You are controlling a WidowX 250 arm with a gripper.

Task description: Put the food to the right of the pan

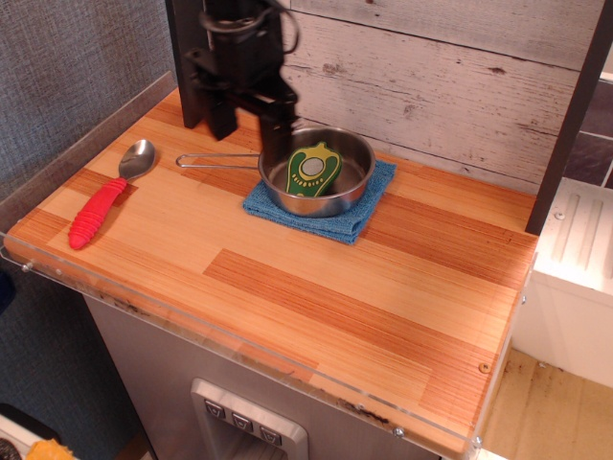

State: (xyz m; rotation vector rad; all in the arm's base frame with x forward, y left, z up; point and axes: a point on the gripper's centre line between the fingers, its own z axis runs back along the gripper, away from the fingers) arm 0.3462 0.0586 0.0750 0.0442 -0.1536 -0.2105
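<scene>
One spoon (103, 196) lay at the table's (316, 307) 9 o'clock edge. One gripper (251, 120), fingers spread wide and empty, hung over the pan's (356, 188) 10 o'clock rim. The one pan sat on one cloth (359, 222) and held the one food (312, 171), tilted inside it. The step appeared to be the approach; next, the gripper likely needed to centre over the food and descend.
</scene>
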